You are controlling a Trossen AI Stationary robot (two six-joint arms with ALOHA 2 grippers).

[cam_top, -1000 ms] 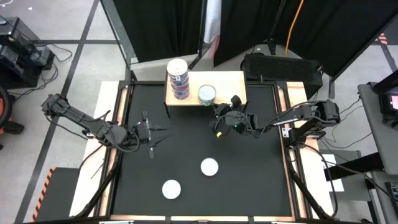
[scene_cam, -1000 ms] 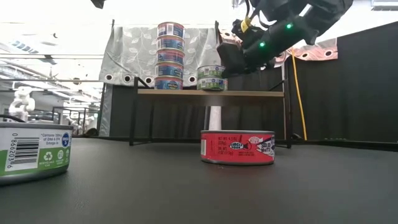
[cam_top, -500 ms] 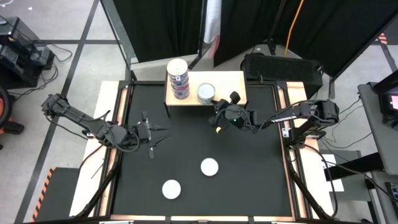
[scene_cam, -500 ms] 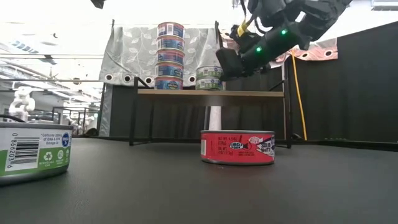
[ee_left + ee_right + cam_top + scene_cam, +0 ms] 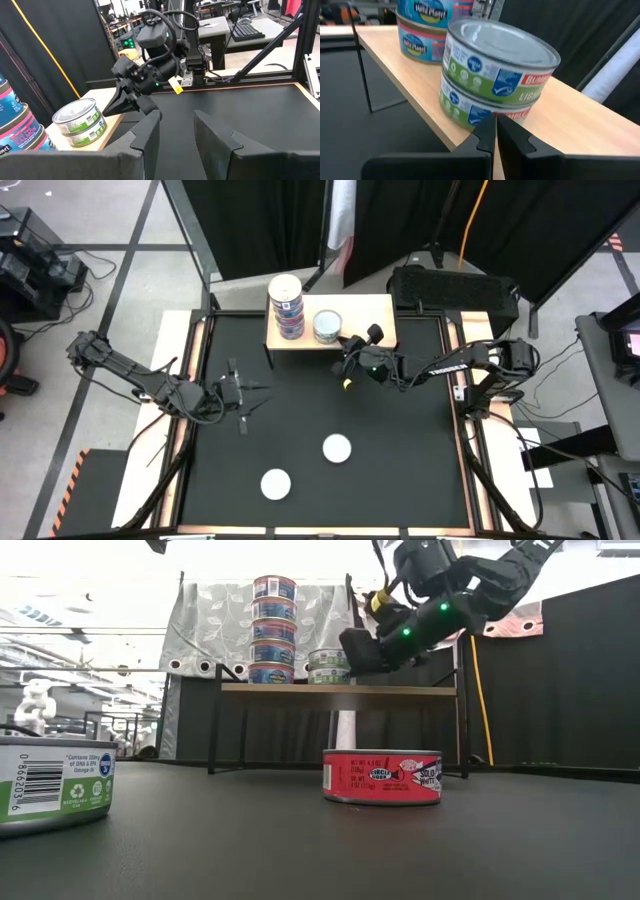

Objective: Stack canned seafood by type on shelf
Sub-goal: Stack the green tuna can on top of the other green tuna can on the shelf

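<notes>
The right gripper (image 5: pixel 347 346), fingers pressed together and holding nothing, sits at the shelf (image 5: pixel 380 311) front edge, with the two-high green-white stack (image 5: pixel 327 326) just beside its tips toward 10 o'clock in the high view; the closed fingertips look to be touching the lower tin's side, though contact is hard to confirm. The tall blue stack (image 5: pixel 286 305) stands at 9 o'clock of that pair. The left gripper (image 5: pixel 243 392), fingers partly apart and empty, waits well apart at 8 o'clock. The red tin (image 5: pixel 382 777) and another green-white tin (image 5: pixel 50 783) lie on the table (image 5: pixel 400 460) toward 6 o'clock; from above their labels are hidden
</notes>
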